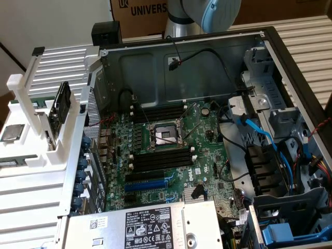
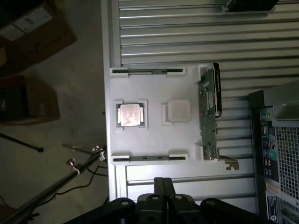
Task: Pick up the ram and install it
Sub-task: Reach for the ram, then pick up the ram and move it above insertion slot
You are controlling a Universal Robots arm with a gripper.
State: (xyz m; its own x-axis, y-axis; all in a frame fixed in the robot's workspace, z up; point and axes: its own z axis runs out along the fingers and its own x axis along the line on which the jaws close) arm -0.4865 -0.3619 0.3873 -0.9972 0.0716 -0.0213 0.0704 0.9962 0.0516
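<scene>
- Ram [image 1: 18,163], exterior view: a thin stick standing on edge in a white fixture [image 1: 36,176] at the exterior view's left, outside the open computer case [image 1: 290,67].
- A second ram stick [image 1: 28,102] stands on edge further back in the same fixture. A square processor chip [image 1: 11,133] lies flat between the two.
- An expansion card [image 1: 62,101] stands upright in the fixture on the side nearest the case.
- Inside the case lies a green motherboard [image 1: 207,155]. Its processor socket [image 1: 163,137] sits between two banks of black memory slots [image 1: 161,161], with a blue expansion slot [image 1: 148,182] just beside the nearer bank.
- The robot arm [image 1: 207,15], grey with a pale blue cap, rises behind the case's far wall.
- Wrist view, looking straight down: the ram [image 2: 140,158] sits in clips along the fixture [image 2: 154,140] edge closest to the gripper [image 2: 163,181], apart from it and untouched.
- The second ram stick [image 2: 147,72] runs along the opposite edge.
- Between them lie the processor chip [image 2: 130,115] and a blank white square pad [image 2: 177,112], side by side. The expansion card [image 2: 209,112] stands along the edge nearest the case [image 2: 275,140].
- The gripper's black fingers are pressed together with nothing between them, hanging above the ribbed metal table [image 2: 187,32] just off the fixture's edge.
</scene>
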